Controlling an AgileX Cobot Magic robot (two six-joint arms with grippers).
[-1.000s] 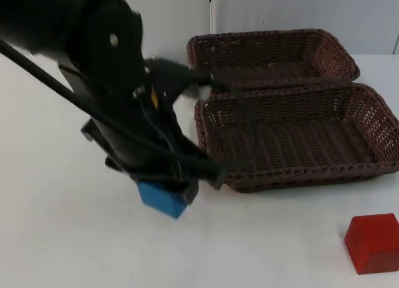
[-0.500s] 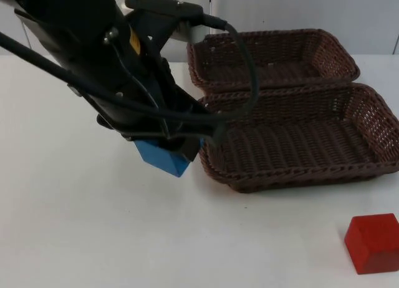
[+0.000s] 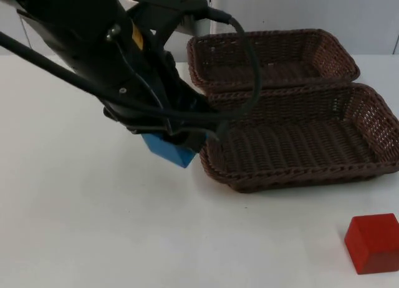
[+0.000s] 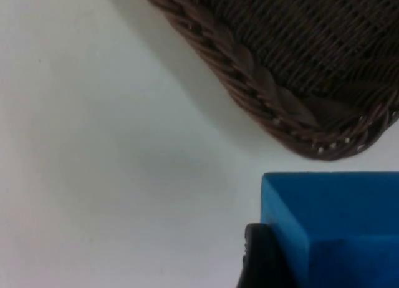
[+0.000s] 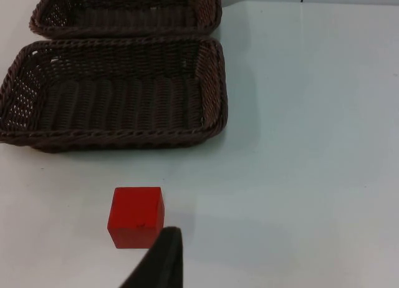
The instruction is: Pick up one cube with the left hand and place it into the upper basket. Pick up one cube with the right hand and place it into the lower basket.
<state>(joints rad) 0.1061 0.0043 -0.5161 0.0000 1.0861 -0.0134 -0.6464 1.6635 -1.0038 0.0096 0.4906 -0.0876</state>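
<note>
My left gripper (image 3: 169, 144) is shut on a blue cube (image 3: 168, 151), held above the table just left of the lower basket (image 3: 299, 176). In the left wrist view the blue cube (image 4: 336, 225) sits against a black finger (image 4: 259, 263), near the lower basket's corner (image 4: 293, 113). The upper basket (image 3: 274, 35) stands behind the lower one, both dark brown wicker and empty. A red cube (image 3: 373, 243) rests on the table near the front right. The right wrist view has the red cube (image 5: 136, 216) just beyond a black fingertip (image 5: 159, 263), with the lower basket (image 5: 112, 138) and upper basket (image 5: 124, 32) farther off.
The white table top (image 3: 75, 225) stretches left and in front of the baskets. A grey partition wall (image 3: 299, 7) closes the far side.
My left arm has lifted the blue cube off the table and carried it up and slightly right, toward the lower basket's left edge. The red cube has stayed put.
</note>
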